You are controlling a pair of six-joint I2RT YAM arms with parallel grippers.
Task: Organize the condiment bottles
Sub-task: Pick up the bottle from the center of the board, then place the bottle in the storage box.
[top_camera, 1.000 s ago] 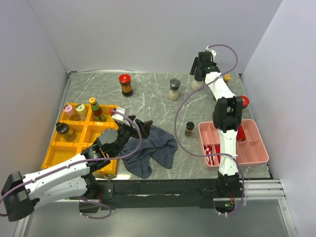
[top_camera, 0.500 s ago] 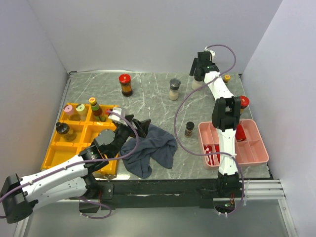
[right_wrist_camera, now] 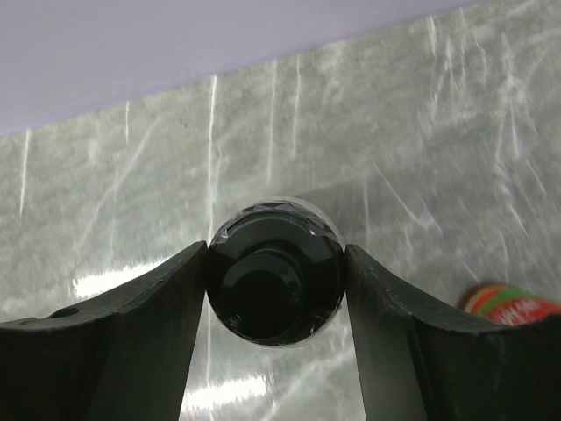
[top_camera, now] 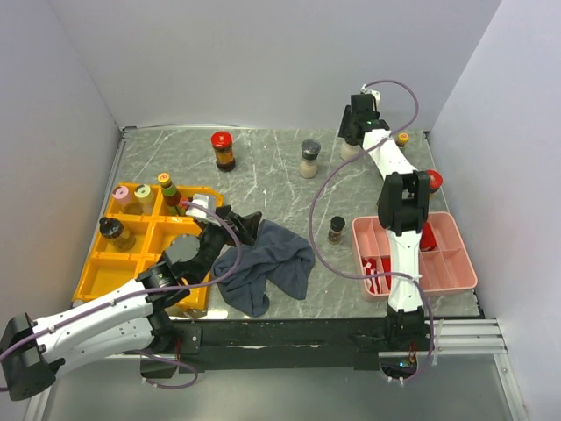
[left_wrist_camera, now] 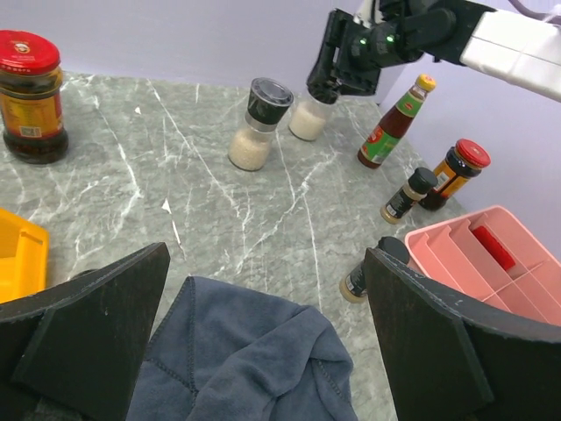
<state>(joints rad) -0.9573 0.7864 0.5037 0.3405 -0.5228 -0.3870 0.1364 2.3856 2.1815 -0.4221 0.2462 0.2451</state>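
My right gripper (top_camera: 353, 139) is at the far back, shut on the black cap of a salt grinder (right_wrist_camera: 274, 282), which stands on the table; the grinder also shows in the left wrist view (left_wrist_camera: 308, 118). My left gripper (top_camera: 243, 224) is open and empty, well above the dark grey cloth (left_wrist_camera: 245, 360). Loose bottles: a red-capped jar (top_camera: 223, 149), a second grinder (top_camera: 309, 159), a small dark bottle (top_camera: 337, 230), an orange-capped sauce bottle (top_camera: 402, 139), a red-capped jar (top_camera: 434, 180) and a small black-capped bottle (left_wrist_camera: 405, 195). Several bottles stand in the yellow tray (top_camera: 96, 263).
The pink tray (top_camera: 456, 267) at the right holds red packets (top_camera: 428, 237). The cloth (top_camera: 267, 263) lies crumpled between the trays near the front edge. Walls close off the table at the back and both sides.
My left gripper has drawn back a little to the left, toward the yellow tray. The right gripper has stayed at the grinder at the back.
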